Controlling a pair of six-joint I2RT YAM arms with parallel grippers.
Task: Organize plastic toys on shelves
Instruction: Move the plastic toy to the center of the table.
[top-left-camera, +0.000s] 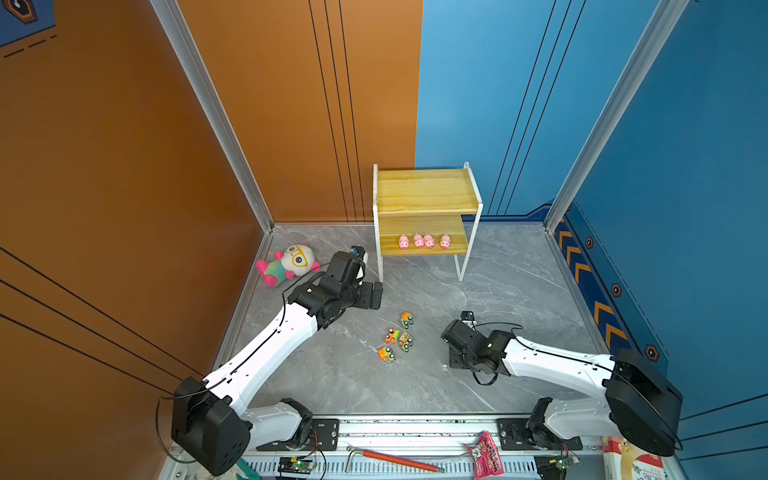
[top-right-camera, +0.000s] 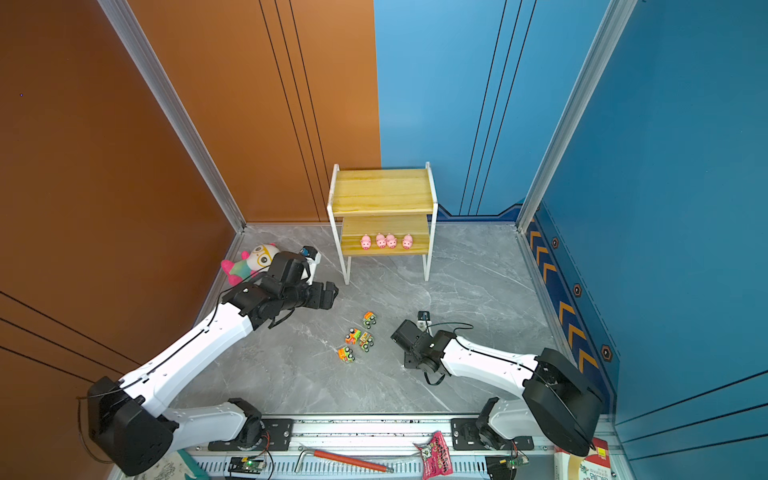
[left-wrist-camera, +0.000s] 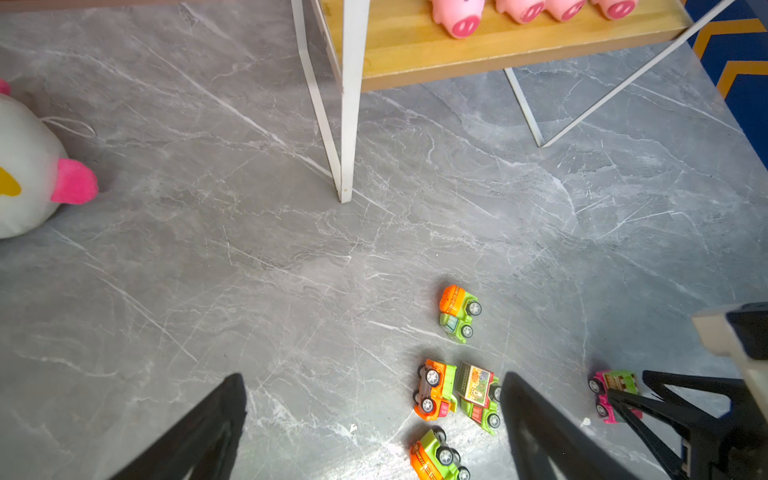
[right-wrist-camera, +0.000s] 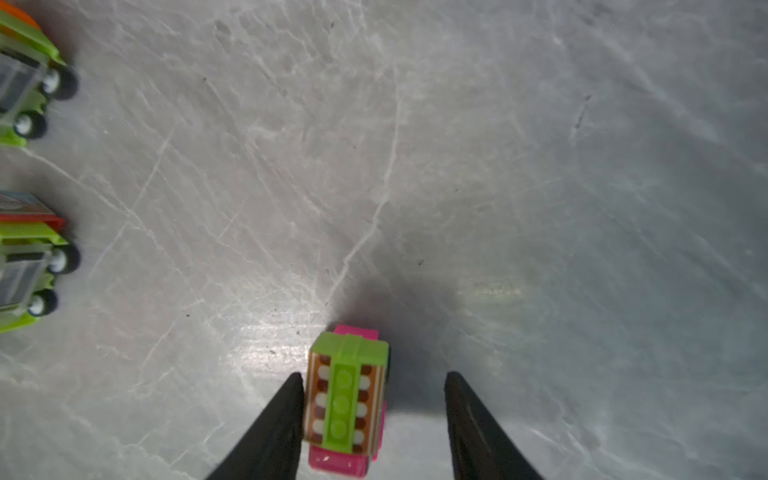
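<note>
The shelves stand at the back of the grey floor, and several pink pigs sit in a row on the lower board. Several orange and green trucks lie loose mid-floor. A pink truck with a green top sits on the floor between the fingers of my right gripper. One finger is against its side, the other stands apart, and the gripper is half open and closing. My left gripper hangs open and empty above the floor, left of the trucks and near the shelf's front left leg.
A white-headed plush doll lies by the left wall behind my left arm. The shelf's thin white legs reach the floor. A red-handled hex key and a pink packet lie on the front rail.
</note>
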